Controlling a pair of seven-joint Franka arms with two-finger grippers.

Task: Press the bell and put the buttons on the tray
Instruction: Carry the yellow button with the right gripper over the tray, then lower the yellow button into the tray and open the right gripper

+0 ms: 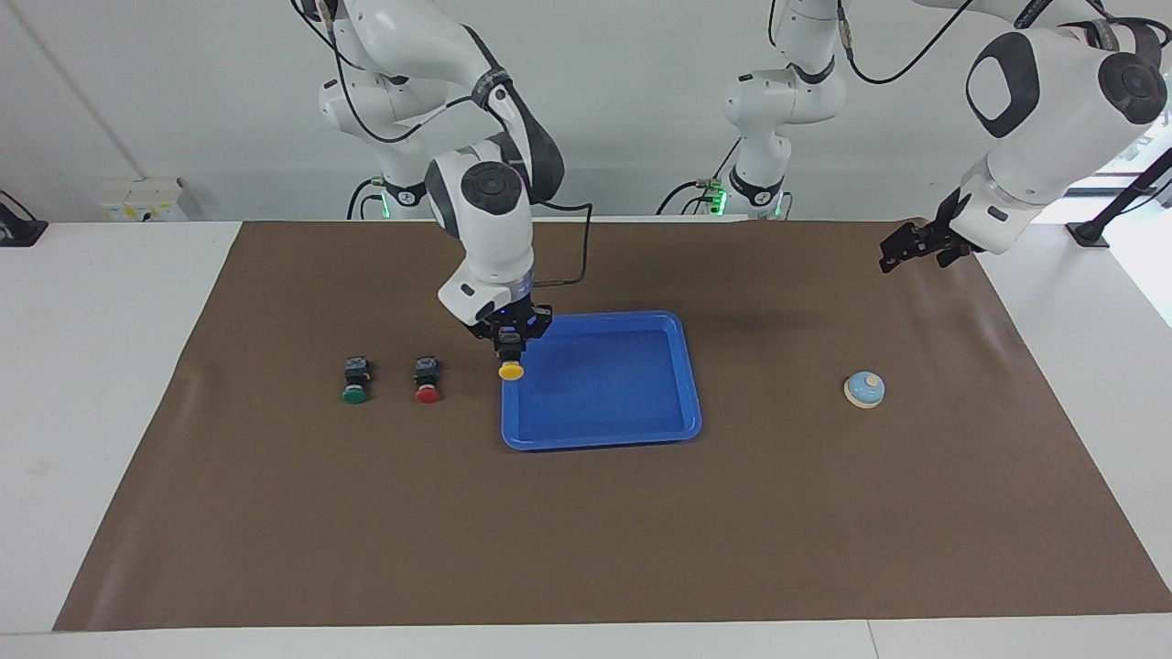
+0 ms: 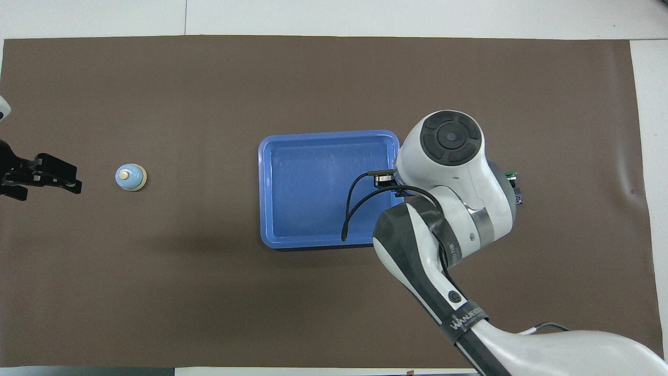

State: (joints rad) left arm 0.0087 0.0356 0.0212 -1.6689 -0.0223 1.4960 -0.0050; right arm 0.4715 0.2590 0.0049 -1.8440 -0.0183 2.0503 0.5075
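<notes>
Carrying the yellow button point(image 1: 511, 370) clamped in my right hand point(image 1: 509, 344) over the tray point(image 1: 641, 430) rim, I still have green point(image 1: 353, 394) and red point(image 1: 427, 394) on the counter point(image 1: 586, 531), bell point(image 1: 864, 389) unpressed, left hand point(image 1: 902, 247) waiting apart

We see brown mat point(image 1: 586, 513) spread flat over most of white table point(image 1: 92, 384), its long edges running parallel to table edges. We note white table margin showing past mat at both ends and along edge farthest from robots. We see shallow wrinkles in mat near both its ends. We spot small white wall box with yellow markings point(image 1: 142, 199) beyond table toward right arm's end. Plain pale wall point(image 1: 632, 110) fills background.
</notes>
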